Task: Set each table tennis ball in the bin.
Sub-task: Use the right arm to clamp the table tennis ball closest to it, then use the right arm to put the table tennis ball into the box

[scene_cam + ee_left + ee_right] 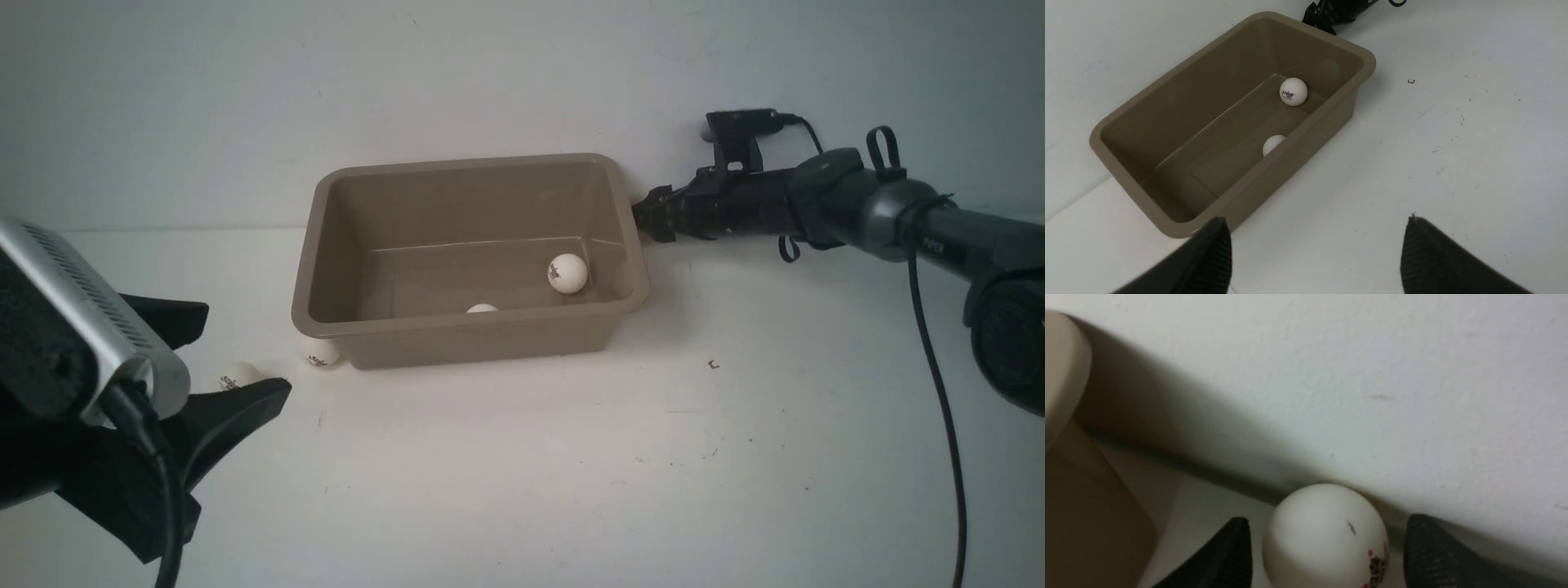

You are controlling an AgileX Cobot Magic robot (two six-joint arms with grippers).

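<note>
We see left pincer point(245, 349) high, near left, apart; right arm point(816, 200) stretched to far right corner of the bin point(469, 335), right pincer point(1327, 519) apart astride one ball point(1323, 539); five table tennis balls point(567, 273), two in bin, two on counter point(571, 457)

A scuffed white table point(571, 457) — one small dark mark point(714, 364) on it — meets a plain white wall point(245, 82).
</note>
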